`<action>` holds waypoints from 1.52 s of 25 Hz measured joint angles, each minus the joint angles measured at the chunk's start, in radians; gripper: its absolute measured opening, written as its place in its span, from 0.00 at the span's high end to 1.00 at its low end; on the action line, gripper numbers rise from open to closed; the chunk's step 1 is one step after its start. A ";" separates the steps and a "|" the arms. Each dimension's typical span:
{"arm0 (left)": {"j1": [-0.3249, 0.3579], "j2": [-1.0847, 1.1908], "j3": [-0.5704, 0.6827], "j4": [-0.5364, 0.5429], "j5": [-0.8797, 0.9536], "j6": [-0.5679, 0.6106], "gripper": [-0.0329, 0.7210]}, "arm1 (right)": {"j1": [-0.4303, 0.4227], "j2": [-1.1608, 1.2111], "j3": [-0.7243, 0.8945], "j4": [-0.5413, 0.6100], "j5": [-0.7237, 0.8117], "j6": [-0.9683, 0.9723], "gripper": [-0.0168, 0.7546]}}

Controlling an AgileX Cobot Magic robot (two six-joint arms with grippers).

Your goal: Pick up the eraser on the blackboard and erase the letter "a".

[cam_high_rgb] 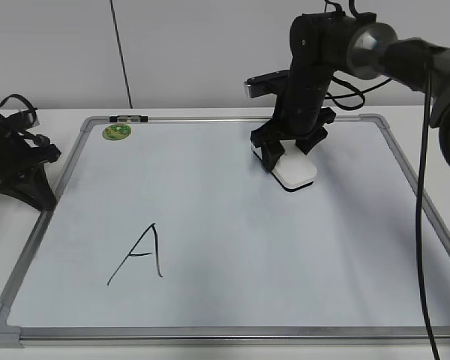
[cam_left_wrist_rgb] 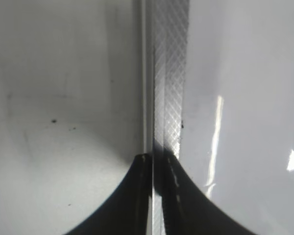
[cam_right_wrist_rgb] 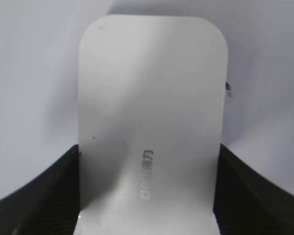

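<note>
The white eraser (cam_high_rgb: 296, 171) lies flat on the blackboard (cam_high_rgb: 232, 262), in its upper right part. My right gripper (cam_high_rgb: 288, 152) is shut on the eraser, one finger on each long side. In the right wrist view the eraser (cam_right_wrist_rgb: 152, 98) fills the space between my fingers (cam_right_wrist_rgb: 147, 191), grey lettering up. The small letter "a" does not show; only a tiny black speck (cam_right_wrist_rgb: 229, 88) sits by the eraser's right edge. My left gripper (cam_high_rgb: 43, 196) is shut on the metal frame at the board's left edge.
A large black capital "A" (cam_high_rgb: 140, 255) is drawn on the board's lower left. A green round magnet (cam_high_rgb: 116, 133) sits at the top left corner. The grey frame (cam_high_rgb: 210, 332) rims the board. The right arm's cable (cam_high_rgb: 420, 225) hangs over the right side.
</note>
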 joint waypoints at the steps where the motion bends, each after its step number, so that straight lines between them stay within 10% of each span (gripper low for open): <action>1: 0.000 0.000 0.000 0.000 0.000 0.000 0.92 | 0.000 0.000 0.000 -0.004 0.000 -0.002 0.29; 38: 0.000 0.000 0.000 0.004 0.000 0.000 0.92 | -0.115 -0.004 -0.004 -0.120 -0.008 0.049 0.29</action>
